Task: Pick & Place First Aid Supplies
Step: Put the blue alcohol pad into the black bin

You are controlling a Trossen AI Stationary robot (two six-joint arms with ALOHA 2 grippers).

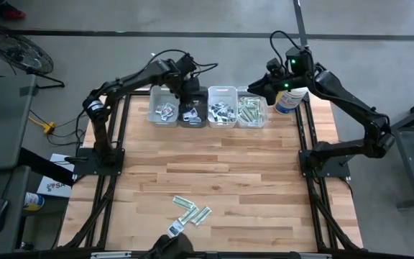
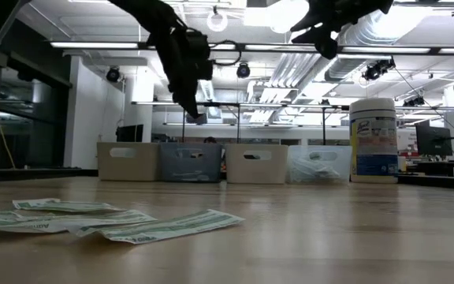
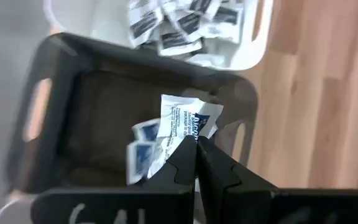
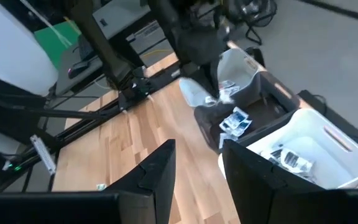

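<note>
Several green-and-white packets [image 1: 190,211] still lying loose on the near counter [image 1: 264,194], risking being missed or fanned apart by a careless sweep. Farther back, hovering over the dark bin [image 1: 192,108] with the left tool [image 3: 196,149] pinched shut, apparently on a thin packet, above white-and-blue packets [image 3: 179,124] heaped inside; possibly dragging one out on lifting. Beyond, waiting partly open and empty near the canister [image 1: 290,99], the right tool [image 4: 197,163] risking a knock.

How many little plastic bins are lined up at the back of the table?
4, in one row: a clear bin on the left, then a dark bin, a white bin, and a clear bin beside the white canister.
</note>
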